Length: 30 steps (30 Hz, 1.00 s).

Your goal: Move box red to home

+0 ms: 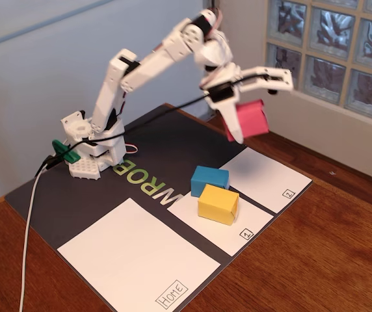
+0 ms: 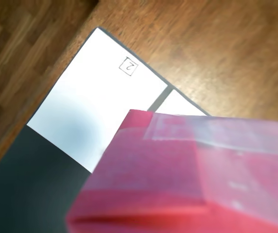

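Note:
The red box (image 1: 252,118) hangs in the air above the sheet numbered 2, held by my gripper (image 1: 238,123), which is shut on it. In the wrist view the red box (image 2: 192,174) fills the lower right, close and blurred, and hides my fingers. The home sheet (image 1: 137,257), a large white square with a "Home" label at its near corner, lies at the front left of the dark mat, far from the box.
A blue box (image 1: 209,179) and a yellow box (image 1: 218,203) sit touching on sheet 1 (image 1: 238,227). Sheet 2 (image 1: 267,177) lies under the held box, also seen as sheet 2 (image 2: 100,102). The arm's base (image 1: 92,153) and a white cable (image 1: 28,247) are at left.

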Available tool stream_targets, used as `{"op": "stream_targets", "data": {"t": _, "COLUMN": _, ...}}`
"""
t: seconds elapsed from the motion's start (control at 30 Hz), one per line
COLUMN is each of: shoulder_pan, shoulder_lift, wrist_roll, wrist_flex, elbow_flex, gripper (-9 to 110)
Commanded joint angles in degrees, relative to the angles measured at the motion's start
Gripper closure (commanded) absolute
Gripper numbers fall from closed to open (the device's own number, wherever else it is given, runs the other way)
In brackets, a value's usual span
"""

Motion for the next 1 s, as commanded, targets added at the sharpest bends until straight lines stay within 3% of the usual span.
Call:
{"op": "stream_targets", "data": {"t": 0.0, "shoulder_pan": 1.49, "shoulder_lift": 9.32, "wrist_roll": -0.88, "wrist_flex": 9.67, "elbow_flex": 3.78, "gripper": 102}}
{"op": "stream_targets", "data": {"t": 0.3, "shoulder_pan": 6.50, "shoulder_lift": 20.74, "wrist_roll": -0.70, "wrist_flex": 9.14, "elbow_flex": 17.84, "gripper": 102}}
{"op": "stream_targets", "data": {"t": 0.47, "shoulder_pan": 8.35, "shoulder_lift": 29.79, "wrist_roll": 1.32, "wrist_flex": 1.49, "elbow_flex": 33.93, "gripper": 102}}
{"op": "stream_targets", "data": {"t": 0.97, "shoulder_pan": 17.58, "shoulder_lift": 43.68, "wrist_roll": -1.67, "wrist_flex": -4.75, "elbow_flex": 56.87, "gripper": 102}}
